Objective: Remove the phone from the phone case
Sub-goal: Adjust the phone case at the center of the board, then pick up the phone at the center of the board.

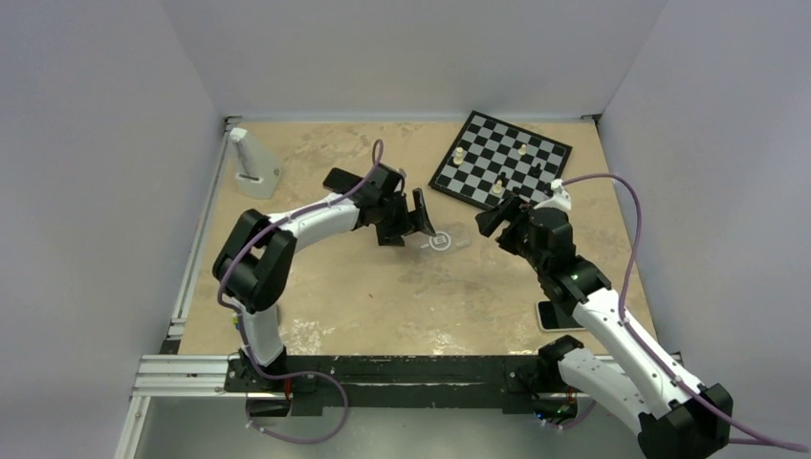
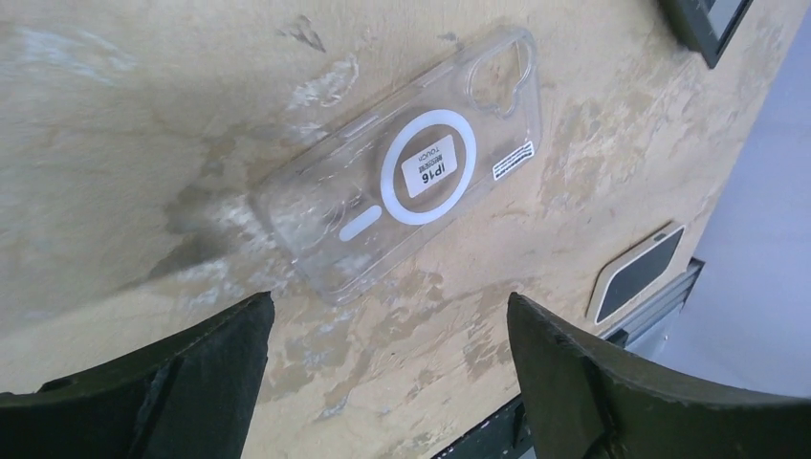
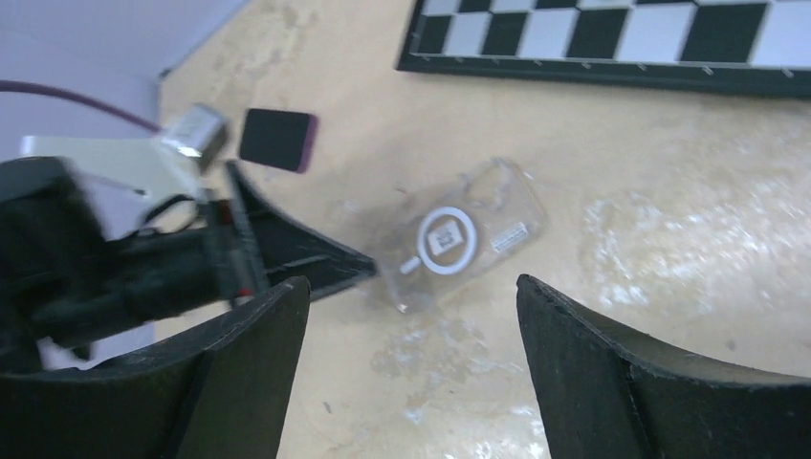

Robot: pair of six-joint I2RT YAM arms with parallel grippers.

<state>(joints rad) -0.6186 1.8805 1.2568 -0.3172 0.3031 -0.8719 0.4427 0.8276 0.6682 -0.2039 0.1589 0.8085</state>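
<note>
Table point(image 1: 383, 306) of mottled tan fills the overhead view, both arms bent inward toward its middle. The phone case point(image 1: 448, 239) lies flat there, clear and empty, between the left claw point(image 1: 411, 226) and the right claw point(image 1: 490, 222) — each near one end of it, neither holding it. The phone point(image 1: 339, 179), a black slab, lies on the far side of the left arm, partly hidden by it and well apart from the case. A chessboard point(image 1: 502, 158) with a few pieces sits at the far right. A white-rimmed phone point(image 1: 555, 316) lies near the front edge, partly under the right arm.

Left wrist view: the left claw point(image 2: 387, 308) stands wide open with nothing between its fingers. Beyond them the phone case point(image 2: 406, 167) rests on the table, its white ring and a small label plain to see. The white-rimmed phone point(image 2: 636, 273) lies off to the right.

Right wrist view: the right claw point(image 3: 411, 287) is likewise spread wide and holds nothing. The phone case point(image 3: 459, 234) lies ahead of it. One dark finger point(image 3: 296, 256) of the left claw points at the case's end — touching or just short, I cannot tell. Past that the phone point(image 3: 277, 139) lies flat, black with a pinkish edge. The chessboard point(image 3: 612, 38) runs along the top.
</note>
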